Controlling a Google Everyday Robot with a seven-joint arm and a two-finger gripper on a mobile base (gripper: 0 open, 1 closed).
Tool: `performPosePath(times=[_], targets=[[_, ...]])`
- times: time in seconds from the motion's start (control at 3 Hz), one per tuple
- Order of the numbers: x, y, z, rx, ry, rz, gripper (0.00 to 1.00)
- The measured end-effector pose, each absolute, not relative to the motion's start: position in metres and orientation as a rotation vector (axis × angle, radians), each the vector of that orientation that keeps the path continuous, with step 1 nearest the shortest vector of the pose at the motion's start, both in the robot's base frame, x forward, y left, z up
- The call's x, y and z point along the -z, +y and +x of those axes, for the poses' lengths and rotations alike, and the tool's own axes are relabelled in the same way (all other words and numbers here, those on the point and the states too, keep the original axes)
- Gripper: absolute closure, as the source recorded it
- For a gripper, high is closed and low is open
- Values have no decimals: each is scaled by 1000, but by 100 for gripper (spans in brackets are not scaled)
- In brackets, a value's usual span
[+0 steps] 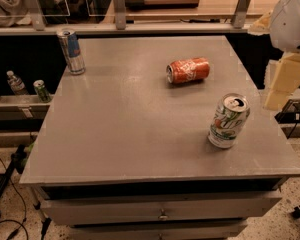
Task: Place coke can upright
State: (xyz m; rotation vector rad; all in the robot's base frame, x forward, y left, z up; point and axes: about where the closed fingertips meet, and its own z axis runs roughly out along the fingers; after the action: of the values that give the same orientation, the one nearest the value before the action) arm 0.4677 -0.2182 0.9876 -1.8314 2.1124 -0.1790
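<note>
The coke can (188,70), orange-red with white script, lies on its side on the grey table (120,134), right of centre toward the back, its silver top pointing left. My gripper (280,84) hangs at the right edge of the view, beyond the table's right side, under the white arm (292,19). It is well apart from the coke can and holds nothing that I can see.
A white-and-green can (228,120) stands upright near the table's right front, between the gripper and the table's middle. A slim blue-and-silver can (71,51) stands at the back left corner. A railing runs behind the table. Bottles sit on a low shelf at the left.
</note>
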Motion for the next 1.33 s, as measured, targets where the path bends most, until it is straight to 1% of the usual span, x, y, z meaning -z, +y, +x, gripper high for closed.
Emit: performPosePath(times=[0.67,1.33], targets=[[-994,-212,528,323,1949,-2017,0],[-991,-185,576,447,1825,-2132,0]])
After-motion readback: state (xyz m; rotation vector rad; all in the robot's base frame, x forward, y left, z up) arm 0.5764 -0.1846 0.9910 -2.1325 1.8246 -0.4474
